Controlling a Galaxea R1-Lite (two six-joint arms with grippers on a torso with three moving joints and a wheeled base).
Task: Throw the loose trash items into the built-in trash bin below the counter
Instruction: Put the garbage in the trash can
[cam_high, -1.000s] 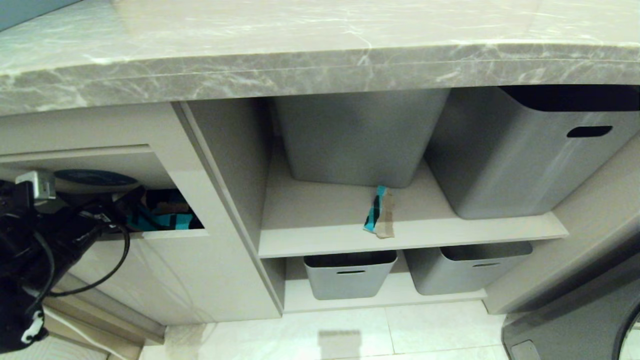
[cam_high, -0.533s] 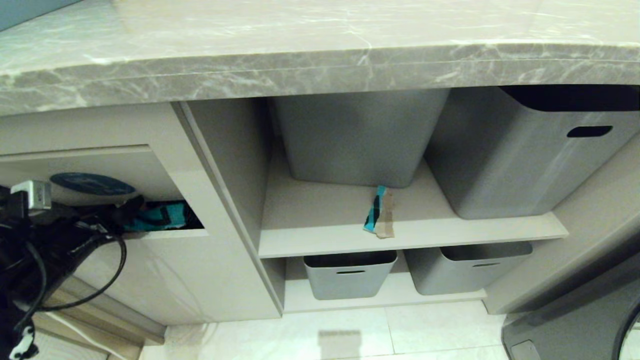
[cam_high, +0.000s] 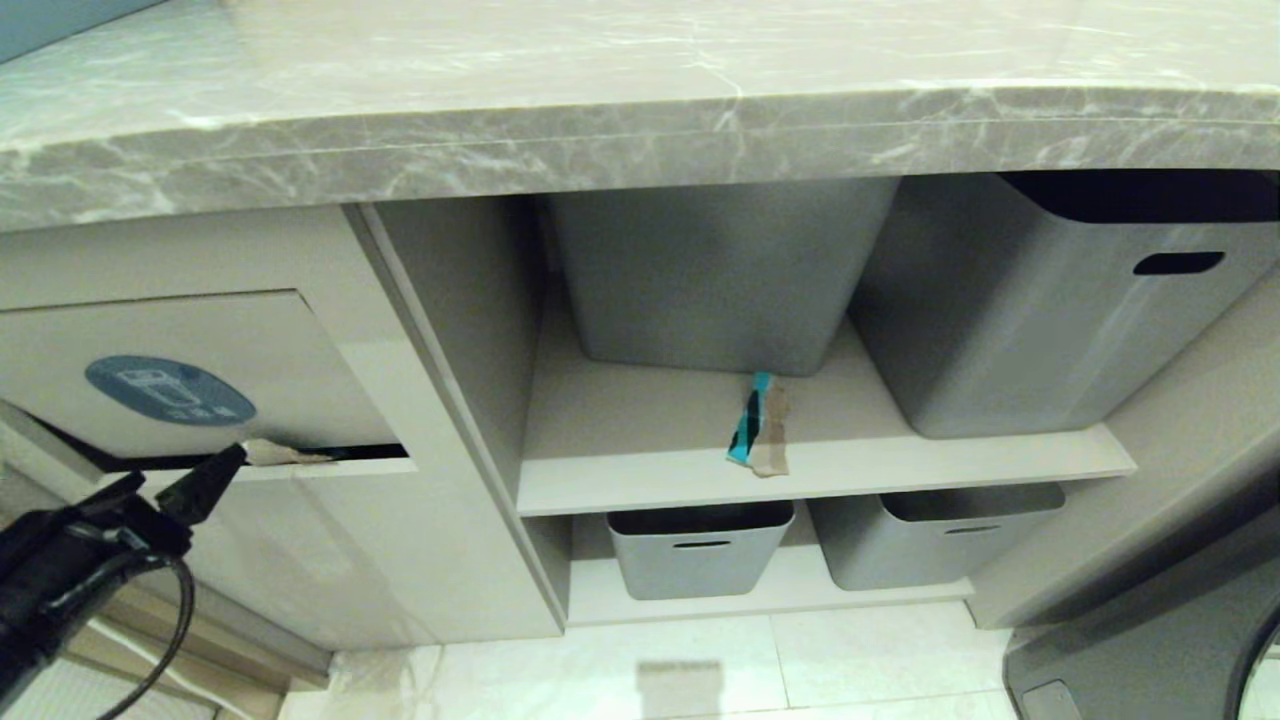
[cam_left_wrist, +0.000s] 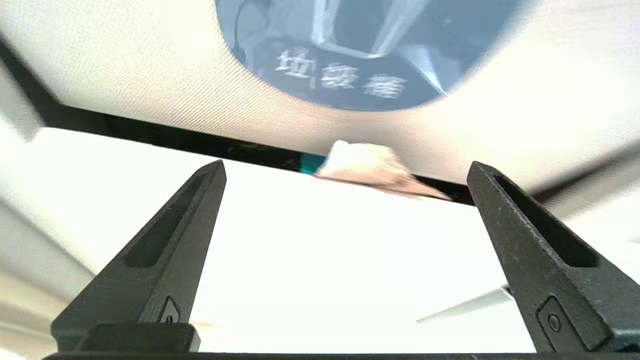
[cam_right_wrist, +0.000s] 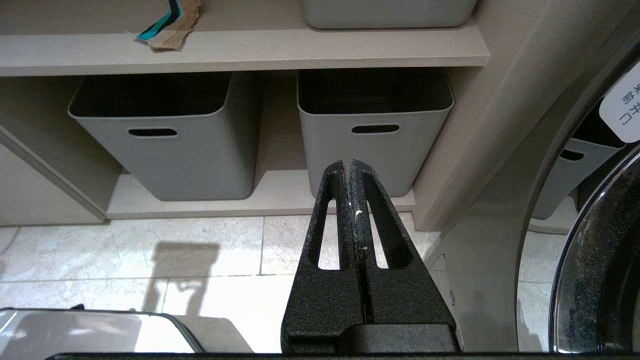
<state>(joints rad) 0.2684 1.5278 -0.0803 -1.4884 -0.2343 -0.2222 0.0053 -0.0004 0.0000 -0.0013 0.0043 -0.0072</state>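
My left gripper (cam_high: 175, 478) hangs open and empty just below the built-in trash bin's flap (cam_high: 200, 340), which bears a round blue sticker (cam_high: 170, 390). A torn cardboard scrap (cam_high: 285, 455) sticks out of the dark slot under the flap, a little past one fingertip. The left wrist view shows the same scrap (cam_left_wrist: 372, 170) ahead of the left gripper (cam_left_wrist: 347, 166), apart from both fingers, with the sticker (cam_left_wrist: 360, 60) above. Another teal-and-brown scrap (cam_high: 760, 425) lies on the open shelf under the counter (cam_high: 640, 130). My right gripper (cam_right_wrist: 348, 162) stays parked and shut over the floor.
Two large grey tubs (cam_high: 720, 270) (cam_high: 1060, 300) stand on the shelf behind the scrap, and two small ones (cam_high: 700, 545) (cam_high: 930, 535) sit below it. A dark round appliance door (cam_high: 1150, 640) fills the lower right. Pale floor tiles (cam_high: 700, 660) run along the cabinet's foot.
My left gripper has drawn back out of the bin opening, down and to the left. The flap has swung back nearly shut, leaving the scrap caught in the slot.
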